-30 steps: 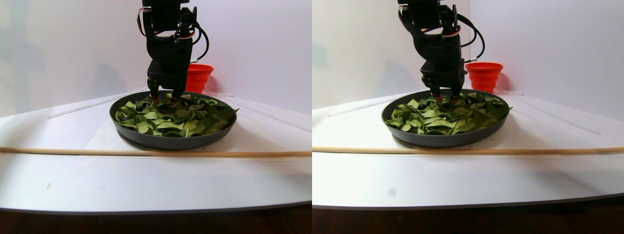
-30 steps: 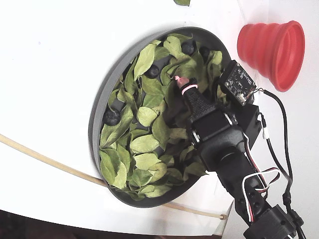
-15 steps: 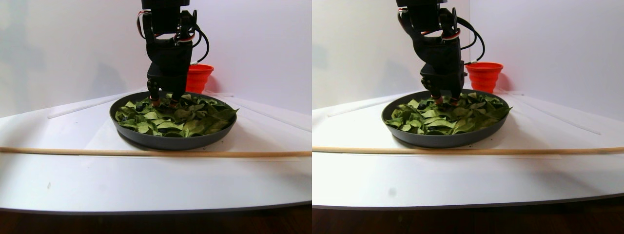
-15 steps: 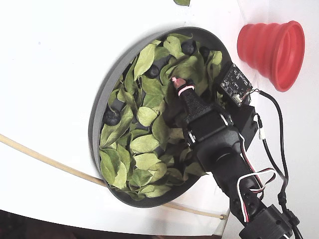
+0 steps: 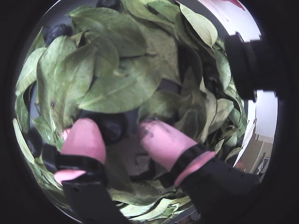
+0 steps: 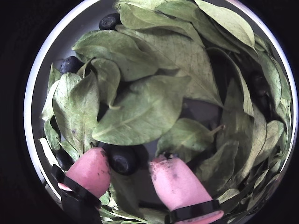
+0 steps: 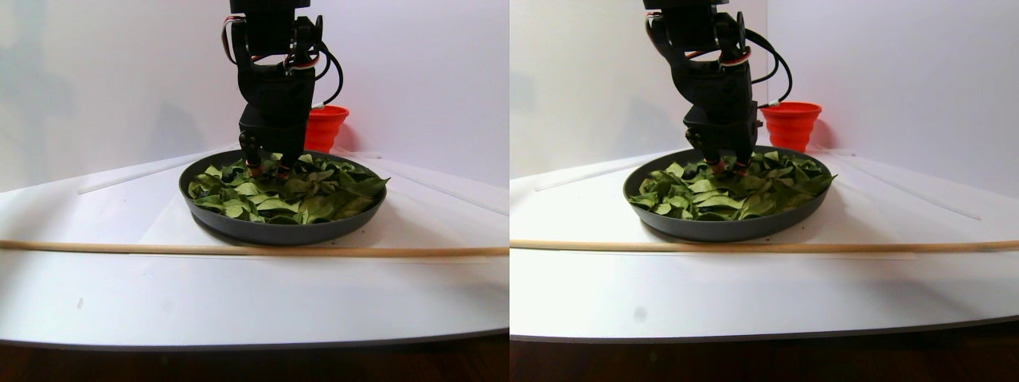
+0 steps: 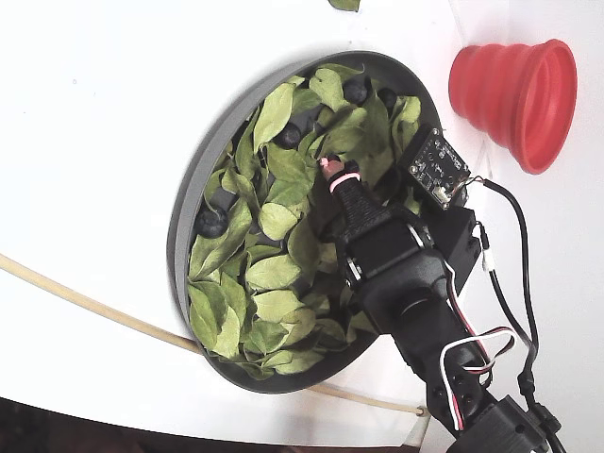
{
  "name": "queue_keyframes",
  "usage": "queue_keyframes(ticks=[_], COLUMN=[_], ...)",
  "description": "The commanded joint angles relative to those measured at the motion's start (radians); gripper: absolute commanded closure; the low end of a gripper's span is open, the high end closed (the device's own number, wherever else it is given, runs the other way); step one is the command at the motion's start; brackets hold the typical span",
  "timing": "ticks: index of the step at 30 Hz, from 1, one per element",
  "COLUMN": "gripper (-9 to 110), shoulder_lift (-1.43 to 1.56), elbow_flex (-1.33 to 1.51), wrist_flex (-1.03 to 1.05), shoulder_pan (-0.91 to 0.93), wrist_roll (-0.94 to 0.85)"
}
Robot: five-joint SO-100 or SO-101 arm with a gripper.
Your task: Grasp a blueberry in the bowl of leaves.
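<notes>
The dark-grey bowl (image 6: 35,93) (image 8: 184,217) is full of light-green leaves (image 6: 140,107) (image 8: 274,274). My gripper (image 6: 128,158) (image 5: 117,126) (image 8: 330,168) is lowered into the leaves, nearly closed. A dark blueberry (image 6: 122,161) (image 5: 112,128) lies between the pink fingertips. It touches the left finger (image 6: 91,170), with a gap to the right finger (image 6: 175,184). A leaf partly covers the berry's far side. In the stereo pair view the gripper (image 7: 267,167) stands upright over the bowl's back part (image 7: 279,231).
Other blueberries lie among the leaves near the rim (image 6: 110,21) (image 6: 70,64) (image 8: 210,223). A red ribbed cup (image 8: 514,90) (image 7: 325,127) stands beyond the bowl. A thin wooden stick (image 7: 239,249) (image 8: 94,307) lies across the white table in front of the bowl.
</notes>
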Motion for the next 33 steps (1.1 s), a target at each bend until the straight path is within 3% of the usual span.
queue_keyframes(ticks=[1, 33], gripper=[85, 91], shoulder_lift=[0.034, 0.118], elbow_flex=[0.008, 0.006], wrist_flex=[-0.008, 0.008], shoulder_pan=[0.0, 0.002], wrist_roll=[-0.002, -0.051])
